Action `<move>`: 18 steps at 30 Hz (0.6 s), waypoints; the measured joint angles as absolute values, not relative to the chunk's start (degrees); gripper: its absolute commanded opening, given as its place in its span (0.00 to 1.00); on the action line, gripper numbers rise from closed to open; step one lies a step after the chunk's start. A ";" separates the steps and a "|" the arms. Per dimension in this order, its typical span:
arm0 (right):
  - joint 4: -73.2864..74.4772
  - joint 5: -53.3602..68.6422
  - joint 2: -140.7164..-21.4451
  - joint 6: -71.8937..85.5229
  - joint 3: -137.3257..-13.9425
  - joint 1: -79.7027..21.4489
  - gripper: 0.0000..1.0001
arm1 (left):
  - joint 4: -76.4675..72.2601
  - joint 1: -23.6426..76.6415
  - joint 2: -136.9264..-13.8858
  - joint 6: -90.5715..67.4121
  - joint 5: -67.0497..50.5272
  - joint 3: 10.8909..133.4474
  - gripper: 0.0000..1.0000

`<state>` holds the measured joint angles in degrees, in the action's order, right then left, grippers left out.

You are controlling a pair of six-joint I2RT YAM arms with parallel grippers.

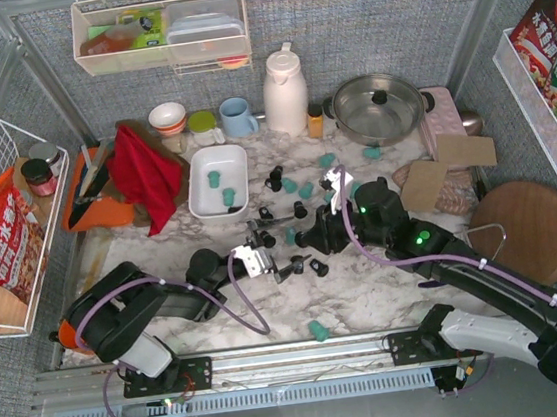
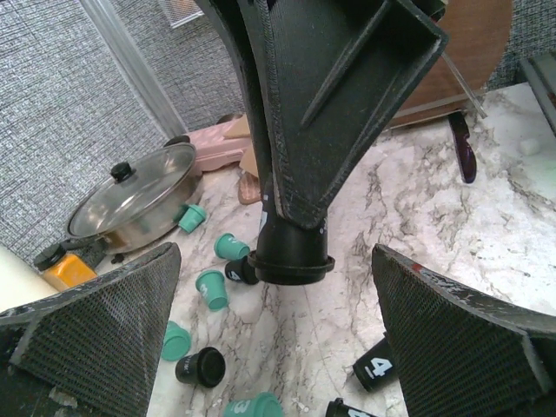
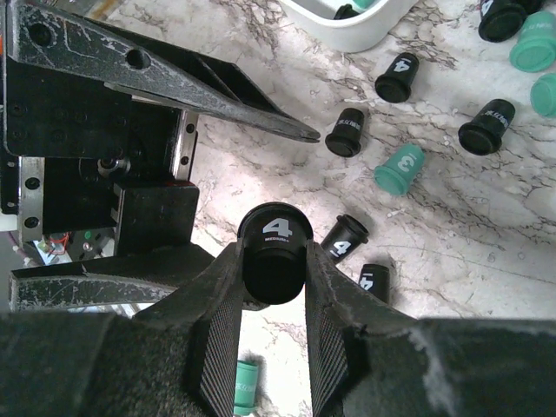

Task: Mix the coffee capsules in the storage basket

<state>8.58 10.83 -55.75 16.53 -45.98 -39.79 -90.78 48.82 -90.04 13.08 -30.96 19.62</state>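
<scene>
Black capsule [image 3: 274, 248] clenched in right jaws risks dropping to the tabletop [image 3: 486, 226] if spread left jaws mistime closing.

Coffee capsules [image 1: 229, 198] lie in the storage basket [image 1: 231, 166] and scattered on the table [image 1: 367, 279] right of it.

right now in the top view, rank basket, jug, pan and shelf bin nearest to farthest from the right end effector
1. basket, just back-left of the right end effector, which holds a black capsule
2. jug, straight back, and pan, back right: too close to call
3. shelf bin, on the back wall
</scene>
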 measured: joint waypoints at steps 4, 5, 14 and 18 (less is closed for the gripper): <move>7.99 11.86 -56.23 17.12 -45.67 -39.77 0.30 | -90.89 49.63 -90.54 13.50 -29.63 20.01 0.91; 7.88 12.10 -56.27 17.15 -45.67 -39.77 0.30 | -90.96 49.76 -90.59 13.61 -29.50 20.01 0.86; 6.13 12.91 -56.27 18.00 -45.23 -39.77 0.30 | -91.26 50.19 -91.09 15.03 -29.54 20.01 0.58; 5.72 13.32 -56.36 18.37 -45.15 -39.72 0.31 | -91.24 50.22 -91.15 15.31 -29.87 20.01 0.53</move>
